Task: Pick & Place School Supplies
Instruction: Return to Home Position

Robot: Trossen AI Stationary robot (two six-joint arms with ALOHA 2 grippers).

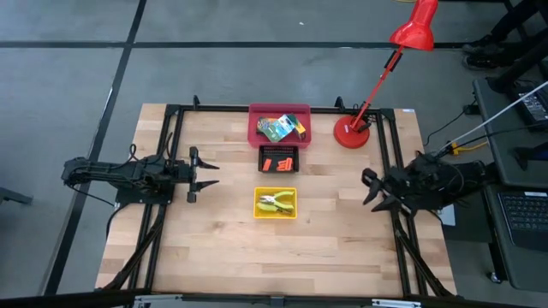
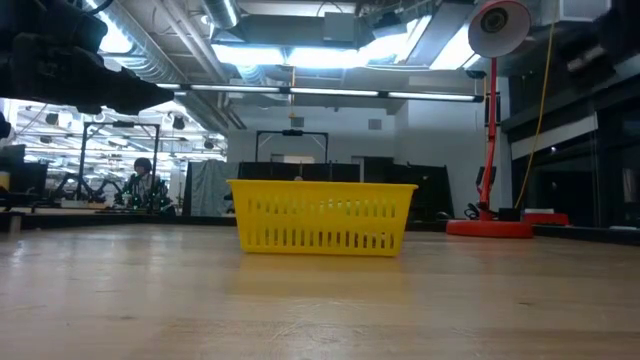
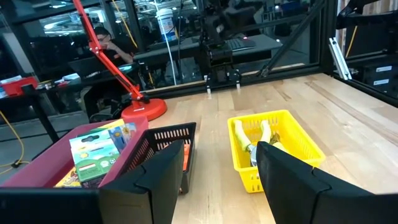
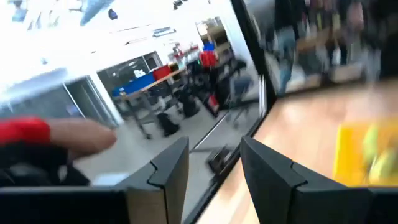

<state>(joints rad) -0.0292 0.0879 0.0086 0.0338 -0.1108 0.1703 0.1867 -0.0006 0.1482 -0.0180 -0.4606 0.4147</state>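
currently in hand: judging by how things are lying, the sorting is looking finished and both arms are settling toward their rest pose, carrying nothing.
left gripper (image 1: 212, 174): hovering over the left part of the tabletop (image 1: 214, 248), pointing toward the trays, near them but not touching; jaws standing wide and holding nothing.
right gripper (image 1: 366, 189): sitting at the right edge of the tabletop, well apart from the trays; jaws parted and holding nothing.
crayon boxes (image 1: 278, 128): lying inside the red tray (image 1: 254, 128) at the far middle; the count is hard to tell.
orange-red pieces (image 1: 278, 162): lying in the black tray (image 1: 295, 159), just in front of the red one.
pliers (image 1: 274, 203): lying in the yellow tray (image 1: 276, 215), the nearest of the 3 trays in the row.
lamp (image 1: 351, 133): standing just to the right of the red tray, between the trays and the right arm.
loose supplies: i am seeing none lying outside a tray.
next move: probably calling for no grasp at all; each arm is likely needing only to fold back to its own side, with the right arm keeping off the lamp base.
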